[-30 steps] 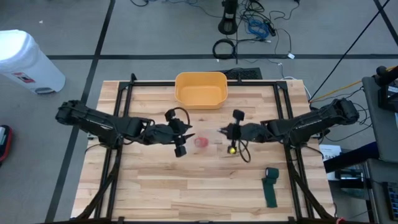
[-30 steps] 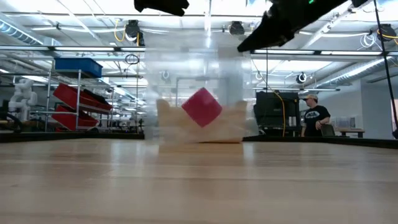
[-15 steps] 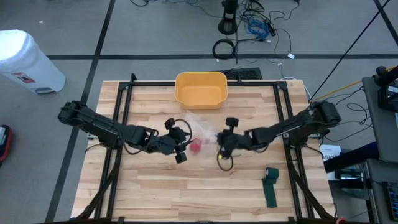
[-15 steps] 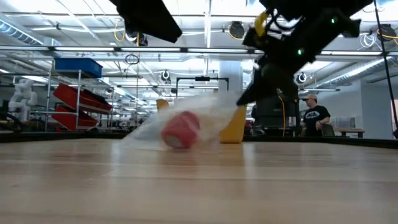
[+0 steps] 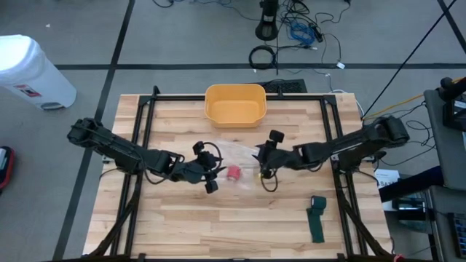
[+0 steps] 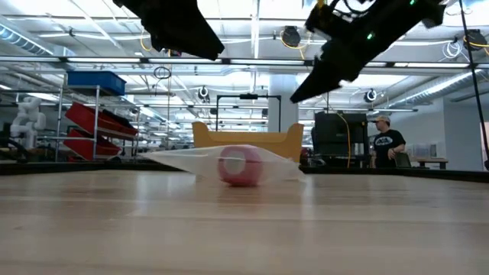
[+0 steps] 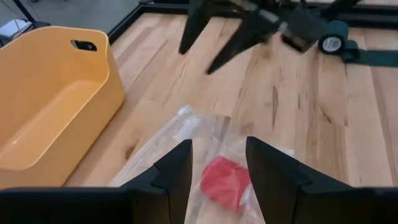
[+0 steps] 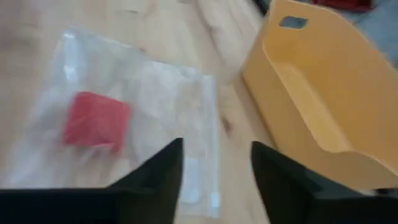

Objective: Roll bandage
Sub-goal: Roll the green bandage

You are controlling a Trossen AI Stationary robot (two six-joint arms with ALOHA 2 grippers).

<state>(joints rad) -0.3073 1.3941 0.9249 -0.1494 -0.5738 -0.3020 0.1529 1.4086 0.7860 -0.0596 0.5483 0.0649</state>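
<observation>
High view, tabletop (image 5: 182,218): a pale wooden surface is seen from above, with both dark arms reaching in toward its middle.
High view, red bandage roll (image 5: 234,172): it is seen lying on the wood near the centre, inside a clear plastic bag (image 5: 231,154) that lies flat between the two tools.
High view, left tool (image 5: 212,175): it is placed just beside the bag on the left; nothing is held.
High view, right tool (image 5: 260,161): it is placed just beside the bag on the right; nothing is held.
High view, yellow bin (image 5: 234,105): it is set at the far edge of the tabletop, behind the bag.
High view, green bandage (image 5: 317,217): it is laid partly unrolled near the right front corner, well apart from both tools.
Low view, bag and roll: the bag is seen resting flat on the wood with the roll (image 6: 239,166) inside; both arms hang above it without touching, and a person (image 6: 384,143) is seen in the room behind.
Left wrist view, fingers (image 7: 175,172): they are seen standing apart, with the roll (image 7: 226,182) in the bag visible between and beyond them; the right arm's fingers and the green roll are seen farther off.
Right wrist view, fingers (image 8: 163,168): they are seen standing apart above the bag, empty; the roll (image 8: 94,121) lies beyond them and the bin (image 8: 323,93) off to one side.
</observation>
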